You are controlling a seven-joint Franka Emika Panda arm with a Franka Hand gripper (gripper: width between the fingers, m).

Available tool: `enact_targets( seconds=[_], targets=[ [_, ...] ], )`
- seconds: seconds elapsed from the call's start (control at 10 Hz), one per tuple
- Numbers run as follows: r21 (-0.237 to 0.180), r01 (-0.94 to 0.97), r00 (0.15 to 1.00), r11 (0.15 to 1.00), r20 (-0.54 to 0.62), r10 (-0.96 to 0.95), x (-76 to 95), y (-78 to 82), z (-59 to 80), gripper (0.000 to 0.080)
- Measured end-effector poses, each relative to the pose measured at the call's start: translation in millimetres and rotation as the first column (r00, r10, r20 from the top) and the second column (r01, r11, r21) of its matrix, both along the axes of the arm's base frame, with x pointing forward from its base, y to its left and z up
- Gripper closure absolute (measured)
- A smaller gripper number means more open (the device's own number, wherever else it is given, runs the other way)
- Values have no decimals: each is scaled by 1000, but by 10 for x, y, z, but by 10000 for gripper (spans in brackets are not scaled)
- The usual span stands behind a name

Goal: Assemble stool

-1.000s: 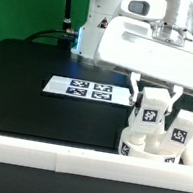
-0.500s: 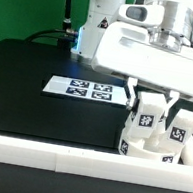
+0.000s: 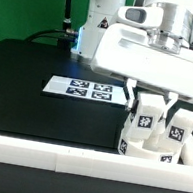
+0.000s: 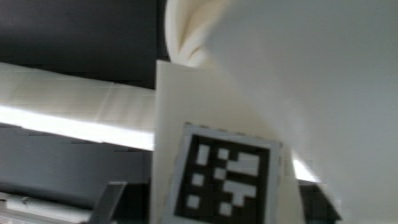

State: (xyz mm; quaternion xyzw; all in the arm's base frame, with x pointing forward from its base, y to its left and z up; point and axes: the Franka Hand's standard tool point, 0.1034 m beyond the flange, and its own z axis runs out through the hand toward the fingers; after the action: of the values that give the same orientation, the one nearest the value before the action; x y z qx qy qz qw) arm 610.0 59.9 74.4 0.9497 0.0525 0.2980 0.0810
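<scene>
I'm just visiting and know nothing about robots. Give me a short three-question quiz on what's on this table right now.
1. True or false: the end effector has its fingers on either side of an upright leg standing on the seat.
2. How many tagged legs stand on the seat in the exterior view?
A. one
B. three
C. four
3. Fill in: the marker board lies flat on the ______ table.

Key: 1 true; 2 B, the third leg is mostly hidden behind the front one; 3 black.

legs (image 3: 147,119) – 3 visible, tagged | seat disc (image 3: 149,150) – 1 | marker board (image 3: 84,88) – 1, 4 tags | border bars (image 3: 35,155) – 3 visible
</scene>
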Motion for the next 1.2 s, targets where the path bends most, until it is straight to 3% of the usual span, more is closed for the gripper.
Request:
enact_targets(
  seconds=[0.2, 0.3, 0.6, 0.8, 0.9, 1.2],
  targets=[
    [2, 1, 1000, 1000, -6, -1, 1, 4, -2, 242],
    [15, 4, 1000, 1000, -24, -4, 17, 27, 42, 179],
    [54, 12, 999, 998, -41, -10, 64, 91, 288, 151],
    [84, 26, 996, 996, -82, -19, 114, -18, 517, 150],
    [94, 34, 995, 995, -94, -26, 152, -44, 564, 150],
    [94, 36, 995, 995, -100, -26, 146, -36, 531, 150]
  ],
)
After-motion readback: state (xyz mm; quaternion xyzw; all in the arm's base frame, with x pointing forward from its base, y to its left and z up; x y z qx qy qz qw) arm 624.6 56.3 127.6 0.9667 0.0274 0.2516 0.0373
